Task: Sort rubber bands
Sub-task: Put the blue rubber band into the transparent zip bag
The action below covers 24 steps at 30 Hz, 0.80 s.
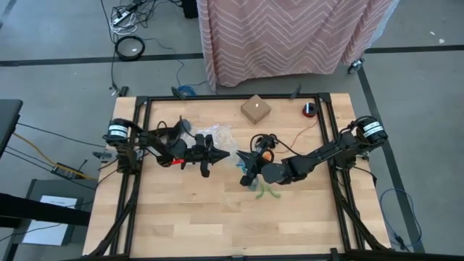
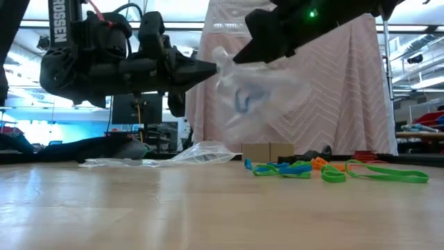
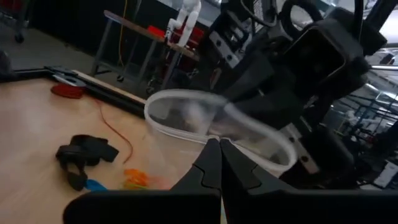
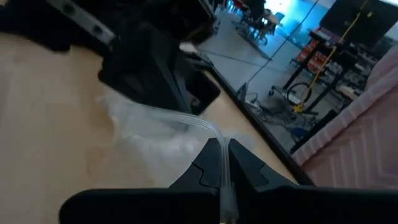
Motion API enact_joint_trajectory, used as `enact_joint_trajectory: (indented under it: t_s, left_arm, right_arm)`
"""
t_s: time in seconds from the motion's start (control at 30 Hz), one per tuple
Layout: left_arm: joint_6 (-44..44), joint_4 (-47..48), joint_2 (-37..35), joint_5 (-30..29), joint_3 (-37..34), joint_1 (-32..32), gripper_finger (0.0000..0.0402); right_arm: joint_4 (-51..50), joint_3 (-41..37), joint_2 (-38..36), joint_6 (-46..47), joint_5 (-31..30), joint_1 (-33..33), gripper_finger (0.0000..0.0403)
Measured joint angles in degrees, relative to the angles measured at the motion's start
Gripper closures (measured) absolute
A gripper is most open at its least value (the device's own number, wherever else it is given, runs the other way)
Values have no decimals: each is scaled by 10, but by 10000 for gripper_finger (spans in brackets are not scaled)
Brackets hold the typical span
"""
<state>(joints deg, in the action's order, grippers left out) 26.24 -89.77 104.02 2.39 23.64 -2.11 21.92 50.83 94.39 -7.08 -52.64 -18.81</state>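
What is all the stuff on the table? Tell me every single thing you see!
Clear plastic zip bag held up: one, see-through, in the air between both grippers, something blue inside.
Clear plastic zip bags lying flat: cannot tell how many, see-through, on the table under the left arm.
Thin floppy rubber bands: a loose heap, green, blue and orange, on the wooden table near the right gripper.
Black rubber bands: a small clump, on the table beside the orange ones.
Small cardboard box: one, tan, near the table's far edge.
Red round thing: one, far right corner.
Left gripper: shut on the held bag's rim.
Right gripper: shut on the bag's opposite edge.
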Motion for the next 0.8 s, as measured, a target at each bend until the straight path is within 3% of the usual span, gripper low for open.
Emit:
enact_joint_trajectory:
  t_s: [0.13,0.43,0.8]
  left_arm:
    - [7,-2,-3,4,-17,-2,402]
    - [-4,-3,-8,4,-22,-1,402]
    - [-32,-1,-5,-22,-49,-7,402]
  right_arm:
    - [-51,-1,0,25,0,-1,401]
    - [-50,-1,0,46,68,25,401]
    - [-48,-1,0,30,109,58,400]
